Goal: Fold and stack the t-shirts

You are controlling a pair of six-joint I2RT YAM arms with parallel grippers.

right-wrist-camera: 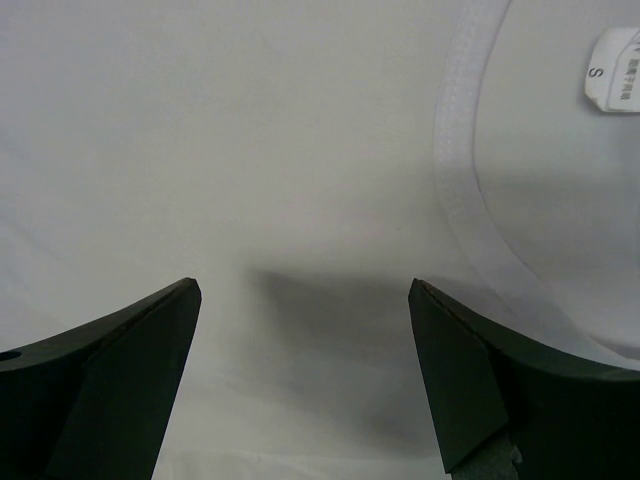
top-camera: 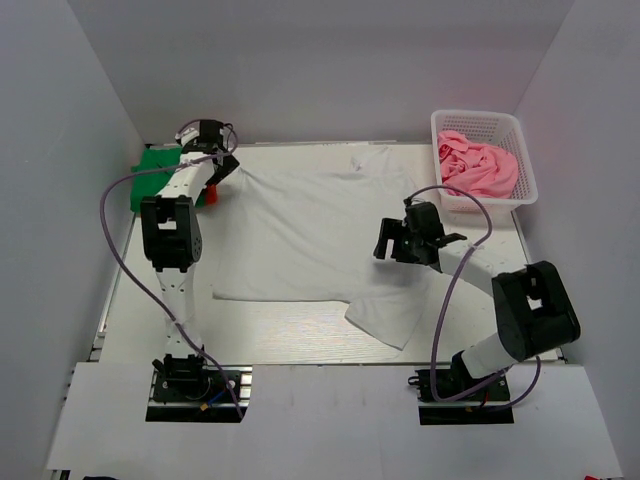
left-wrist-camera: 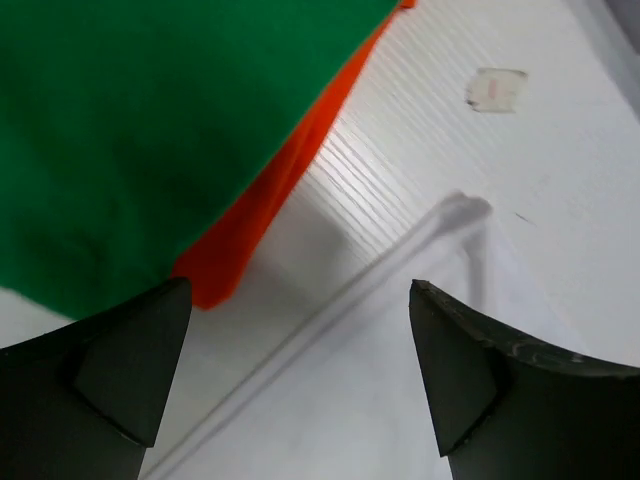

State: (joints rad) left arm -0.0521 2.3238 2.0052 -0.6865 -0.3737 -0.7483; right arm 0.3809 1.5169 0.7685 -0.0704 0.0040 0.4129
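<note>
A white t-shirt (top-camera: 310, 225) lies spread across the table, its near right sleeve spread out flat. My left gripper (top-camera: 222, 172) is open above its far left hem corner. The left wrist view shows that hem corner (left-wrist-camera: 400, 380) between my open fingers (left-wrist-camera: 300, 370). Beside it a folded green t-shirt (left-wrist-camera: 150, 120) lies on an orange t-shirt (left-wrist-camera: 260, 210); both sit at the far left (top-camera: 155, 170). My right gripper (top-camera: 388, 243) is open over the shirt's right side. The right wrist view shows plain white cloth below my gripper (right-wrist-camera: 305, 370), with the collar (right-wrist-camera: 465, 180) and neck label (right-wrist-camera: 612, 70) beyond. A pink t-shirt (top-camera: 480, 168) lies crumpled in the basket.
The white lattice basket (top-camera: 525, 160) stands at the far right corner. White walls close in the table on the left, back and right. A small tape mark (left-wrist-camera: 497, 88) is on the table near the white shirt's far left hem corner.
</note>
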